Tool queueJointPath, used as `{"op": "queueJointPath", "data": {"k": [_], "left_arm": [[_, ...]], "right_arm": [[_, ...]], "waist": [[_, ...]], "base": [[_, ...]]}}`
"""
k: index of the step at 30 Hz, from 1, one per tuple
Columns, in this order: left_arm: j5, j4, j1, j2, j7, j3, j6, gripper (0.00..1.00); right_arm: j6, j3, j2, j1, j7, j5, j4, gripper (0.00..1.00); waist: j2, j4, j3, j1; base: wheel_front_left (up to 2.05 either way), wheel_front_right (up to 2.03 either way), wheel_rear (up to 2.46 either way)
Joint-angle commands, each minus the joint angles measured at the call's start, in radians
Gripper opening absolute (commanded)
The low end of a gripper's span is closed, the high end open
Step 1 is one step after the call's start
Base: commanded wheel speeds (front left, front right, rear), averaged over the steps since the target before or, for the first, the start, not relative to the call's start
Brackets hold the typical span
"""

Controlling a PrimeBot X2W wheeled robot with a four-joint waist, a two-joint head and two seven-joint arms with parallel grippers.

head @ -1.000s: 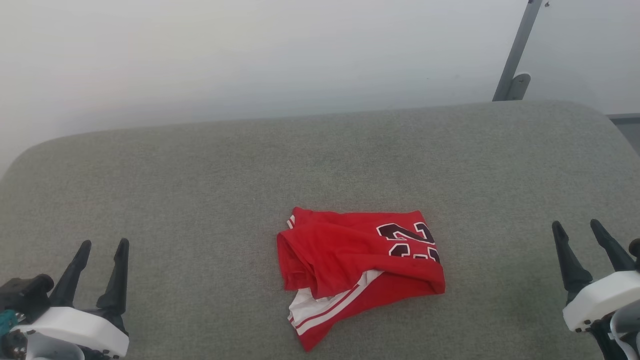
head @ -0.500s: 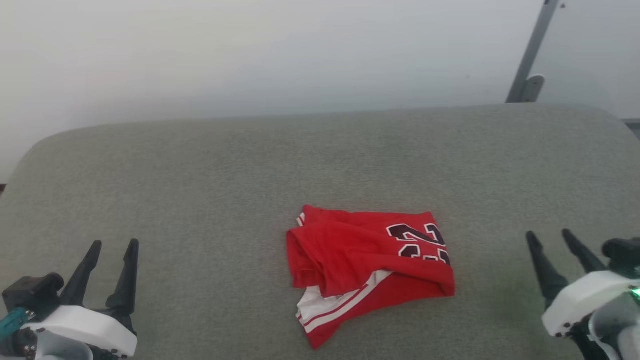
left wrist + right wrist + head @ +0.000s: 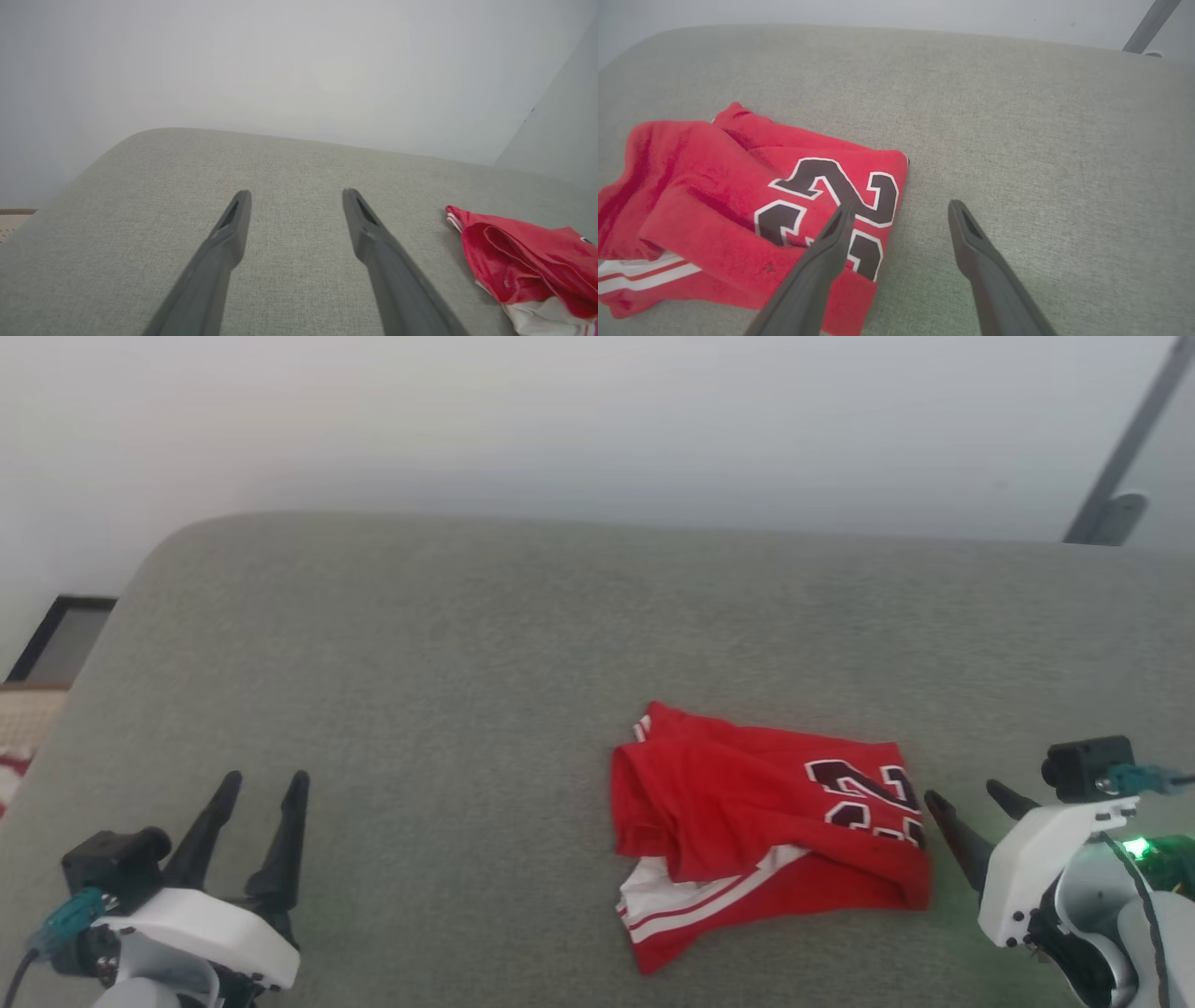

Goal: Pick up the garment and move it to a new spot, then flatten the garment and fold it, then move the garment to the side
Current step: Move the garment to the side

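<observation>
cataloguing head view first. shows the garment [image 3: 756, 821], loosely doubled over, white striped panel poking out beneath, right of centre on the grey padded surface [image 3: 448, 653]. shows the left gripper [image 3: 265, 777] low left, fingers spread wide, empty, well apart from the cloth. shows the right gripper [image 3: 962, 791] low right, also wide and empty, nearer tip just beside the garment's right edge by the dark lettering [image 3: 864, 793].

left wrist view. shows the left gripper [image 3: 295, 193] wide over bare surface, the garment [image 3: 518, 261] off to one side.

right wrist view. shows the right gripper [image 3: 901, 205] straddling the lettered edge of the garment [image 3: 714, 186]: one finger over the cloth, the other over bare surface. cannot tell whether either tip touches.

step in hand, as judged: closing in for a hold at that edge. fits a loose bundle due for lifting as well as a rough fold due for shifting aside; cannot tell which. either way, calls for pinching every layer at the edge, not the top one alone, and lifting slowly.

against the earlier frame: whole head picture shifted, so a camera move, not the garment's. right gripper then well apart from the cloth, now at its edge.
</observation>
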Motion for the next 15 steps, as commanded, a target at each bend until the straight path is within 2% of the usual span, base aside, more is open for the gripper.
{"op": "queueJointPath", "data": {"k": [1,9,15], "left_arm": [[-0.003,0.001,-0.015,-0.005,-0.004,-0.003,-0.002,1.0],[-0.017,0.018,-0.046,-0.013,-0.004,-0.029,-0.002,1.0],[-0.025,0.025,-0.064,-0.015,-0.004,-0.043,-0.002,1.0]], "right_arm": [[0.0,0.005,0.0,-0.013,0.014,0.005,0.008,1.0],[0.0,0.032,-0.011,-0.065,0.158,0.007,0.093,1.0],[0.0,0.043,0.013,-0.089,0.276,0.032,0.16,1.0]], "waist": [[0.0,0.022,0.016,0.0],[0.0,0.079,0.05,0.0],[0.0,0.102,0.07,0.0]], "base": [[0.0,0.0,0.0],[0.0,0.0,0.0],[0.0,0.0,0.0]]}}
